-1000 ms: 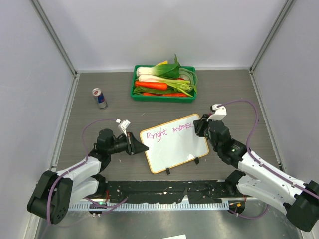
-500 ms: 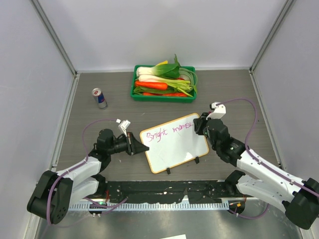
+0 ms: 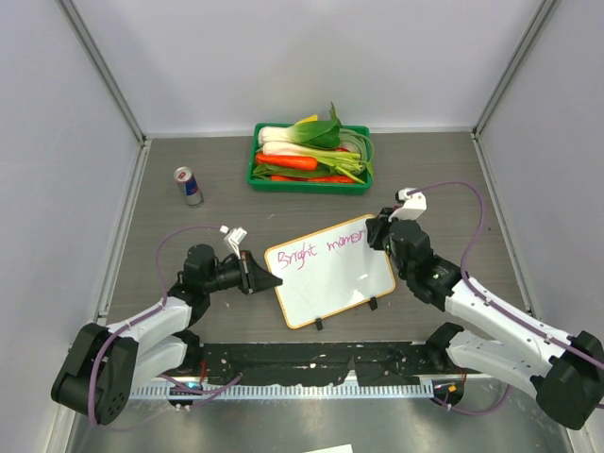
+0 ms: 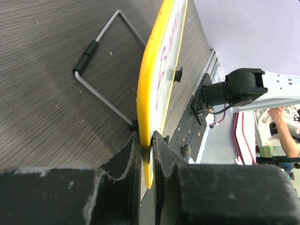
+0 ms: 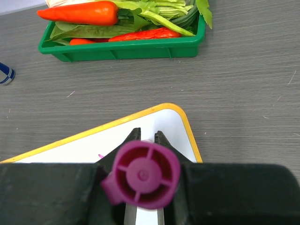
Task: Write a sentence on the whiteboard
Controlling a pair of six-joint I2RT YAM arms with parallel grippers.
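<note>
The whiteboard [image 3: 332, 281] stands tilted on the table's near middle, and its yellow rim [image 4: 149, 89] shows edge-on in the left wrist view. My left gripper [image 3: 268, 280] [image 4: 149, 144] is shut on the board's left edge. The sentence [image 3: 321, 247] is purple handwriting along the board's top line, beginning "Bright". My right gripper [image 3: 378, 235] [image 5: 146, 134] is shut on a purple marker [image 5: 141, 174], held over the board's upper right corner [image 5: 159, 123]. The marker's tip is hidden behind its own barrel.
A green tray [image 3: 307, 186] [image 5: 122, 49] of vegetables sits at the back middle. A drink can [image 3: 188, 186] stands at the back left. The board's wire stand [image 4: 99, 70] props it from behind. A black rail [image 3: 311, 362] runs along the near edge.
My right gripper has shifted slightly towards the far side with the marker, at the end of the top line. The left gripper and the board have not moved.
</note>
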